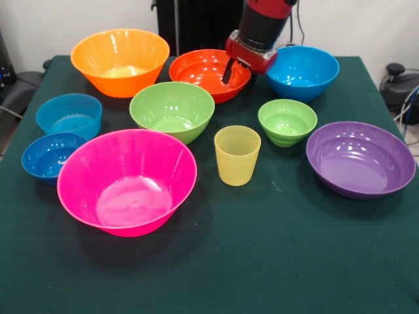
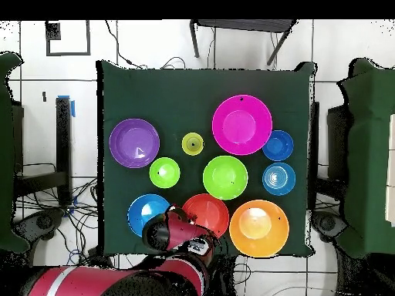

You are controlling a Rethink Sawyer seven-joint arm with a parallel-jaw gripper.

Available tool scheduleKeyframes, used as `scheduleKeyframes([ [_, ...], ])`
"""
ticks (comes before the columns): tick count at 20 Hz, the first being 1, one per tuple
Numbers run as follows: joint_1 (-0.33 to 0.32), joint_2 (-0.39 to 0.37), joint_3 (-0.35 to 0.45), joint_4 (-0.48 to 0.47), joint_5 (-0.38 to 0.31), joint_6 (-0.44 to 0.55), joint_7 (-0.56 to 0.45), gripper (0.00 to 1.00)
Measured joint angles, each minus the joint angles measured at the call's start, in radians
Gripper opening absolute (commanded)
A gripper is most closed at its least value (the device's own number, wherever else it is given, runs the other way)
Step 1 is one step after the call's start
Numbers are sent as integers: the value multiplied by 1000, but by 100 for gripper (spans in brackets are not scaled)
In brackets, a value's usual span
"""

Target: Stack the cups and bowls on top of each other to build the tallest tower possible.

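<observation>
A translucent yellow cup (image 1: 237, 156) and pink (image 1: 127, 181), orange (image 1: 120, 61), purple (image 1: 360, 159) and green (image 1: 172, 110) bowls sit on the dark green table (image 1: 275, 261).

bench (image 1: 294, 261): dark green cloth cover, square seen from overhead | wall (image 1: 78, 19): plain white behind the bench | floor (image 2: 154, 42): white tiles with dark joints | cables (image 2: 54, 208): loose black runs on the floor beside the bench | dark frame (image 2: 241, 27): at the far edge

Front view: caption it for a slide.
Robot hand poised over the red-orange bowl, with eight more bowls and a yellow cup unstacked on the green table.
</observation>
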Motion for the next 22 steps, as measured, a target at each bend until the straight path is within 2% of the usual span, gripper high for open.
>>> scheduleKeyframes([
  [2, 0, 0, -5, -5, 0, 0, 0, 100],
  [3, 0, 0, -11, -15, 0, 0, 0, 0],
  [18, 0, -15, -30, -23, 0, 5, 0, 0],
  [22, 15, -33, -48, -31, 0, 75, 0, 0],
])
